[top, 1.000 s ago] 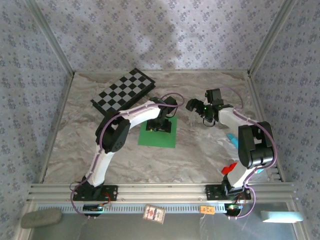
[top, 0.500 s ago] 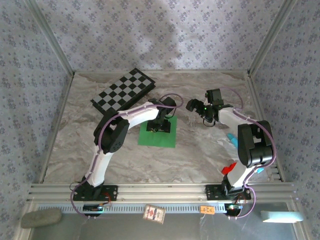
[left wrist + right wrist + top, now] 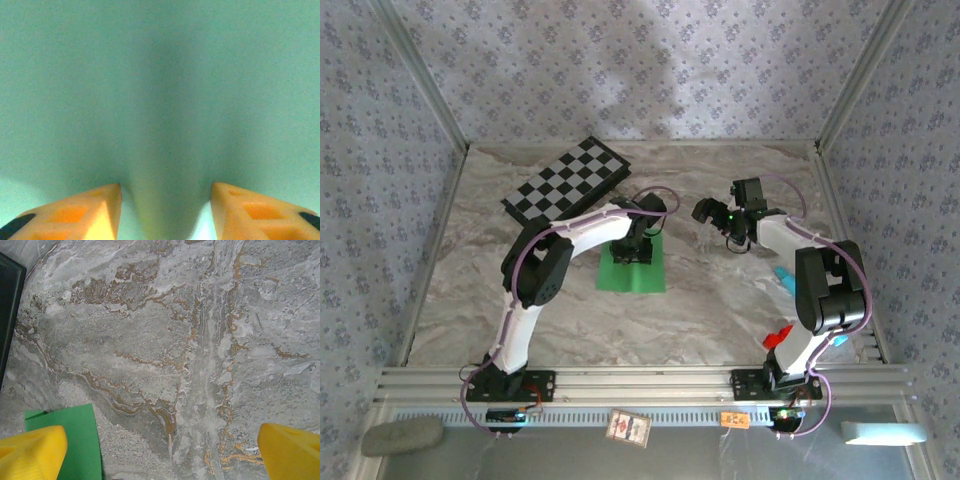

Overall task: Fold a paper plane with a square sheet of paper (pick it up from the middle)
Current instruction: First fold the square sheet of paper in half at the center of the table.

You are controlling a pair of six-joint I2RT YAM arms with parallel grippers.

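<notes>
The bright-green paper (image 3: pixel 633 272) lies on the marble table as a nearly flat square sheet, not a dart shape. My left gripper (image 3: pixel 628 252) points down onto the sheet's middle. In the left wrist view the paper (image 3: pixel 160 90) fills the frame, and a soft ridge of it bulges up between the two orange fingers. Those jaws stand apart around the ridge, and the left gripper (image 3: pixel 165 192) is half open and closing. My right gripper (image 3: pixel 708 226) hovers open over bare table to the right of the sheet. The paper's corner (image 3: pixel 70 432) shows beside its left yellow finger (image 3: pixel 32 452).
A black-and-white checkered board (image 3: pixel 567 181) lies at the back left, its dark edge (image 3: pixel 7 305) near the right wrist view's corner. A blue object (image 3: pixel 786 278) and a red one (image 3: pixel 777 337) lie by the right arm. Patterned walls enclose the table.
The left gripper has shifted slightly left and back on the sheet. The paper now looks narrower, its right edge drawn in. The right gripper has barely moved.
</notes>
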